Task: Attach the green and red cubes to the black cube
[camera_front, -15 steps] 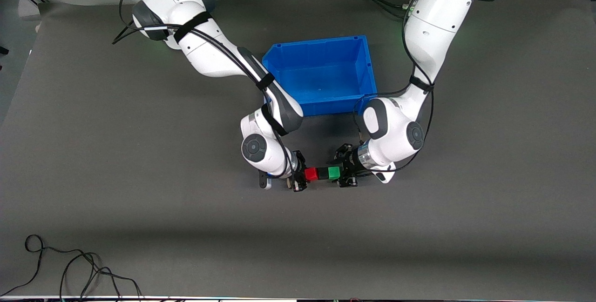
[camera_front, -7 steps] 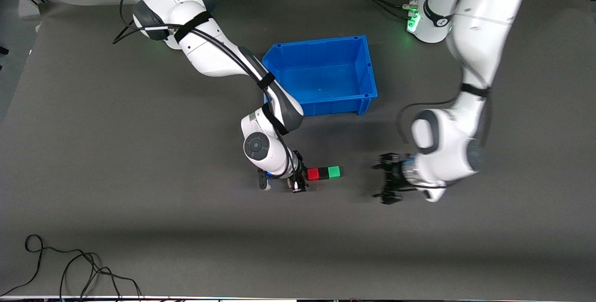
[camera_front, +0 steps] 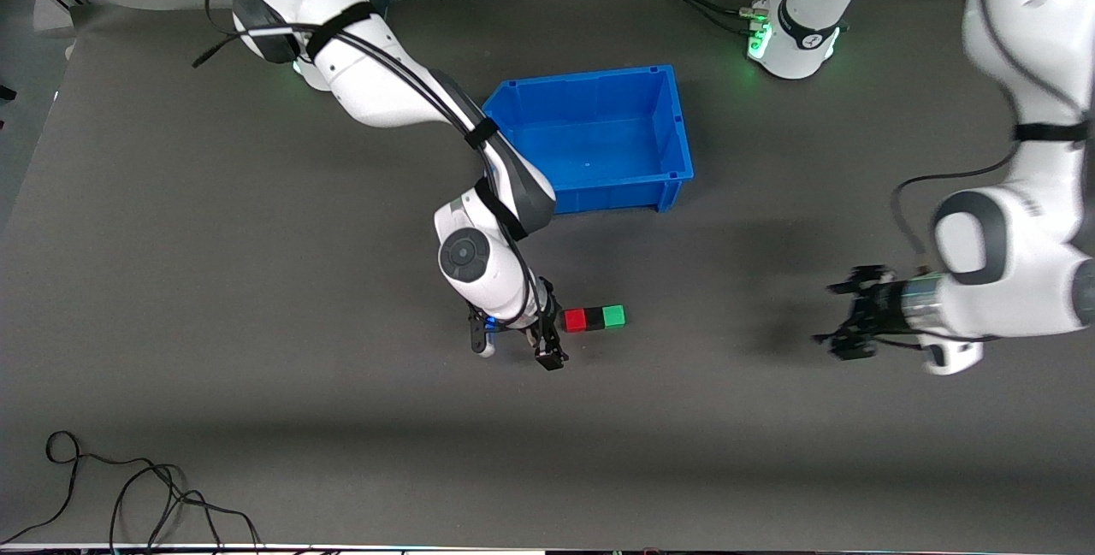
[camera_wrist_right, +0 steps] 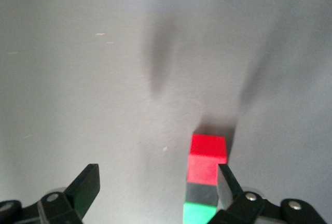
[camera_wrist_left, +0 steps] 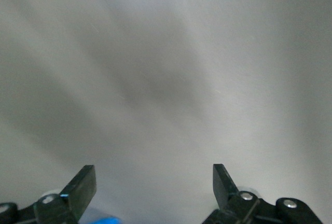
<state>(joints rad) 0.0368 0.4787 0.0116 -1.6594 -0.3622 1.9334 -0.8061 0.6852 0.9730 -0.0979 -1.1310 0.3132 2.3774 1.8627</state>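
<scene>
A red cube [camera_front: 575, 320], a black cube [camera_front: 594, 318] and a green cube [camera_front: 613, 316] lie joined in one short row on the dark mat, nearer the front camera than the blue bin. My right gripper [camera_front: 553, 329] is rising open from the red end of the row. In the right wrist view the red cube [camera_wrist_right: 207, 156], black cube [camera_wrist_right: 201, 193] and green cube [camera_wrist_right: 199, 213] sit just inside one finger [camera_wrist_right: 224, 182] of the right gripper [camera_wrist_right: 155, 182], with nothing gripped. My left gripper [camera_front: 845, 321] hangs open over bare mat toward the left arm's end, and in the left wrist view the left gripper [camera_wrist_left: 154, 180] has nothing between its fingers.
A blue bin [camera_front: 680, 123] with nothing in it stands in the middle of the table, farther from the front camera than the cubes. Loose black cable [camera_front: 128, 495] lies at the front edge toward the right arm's end.
The left gripper let go of the green cube and swung away toward the left arm's end of the table. The right gripper opened off the red cube and rose up off it.
</scene>
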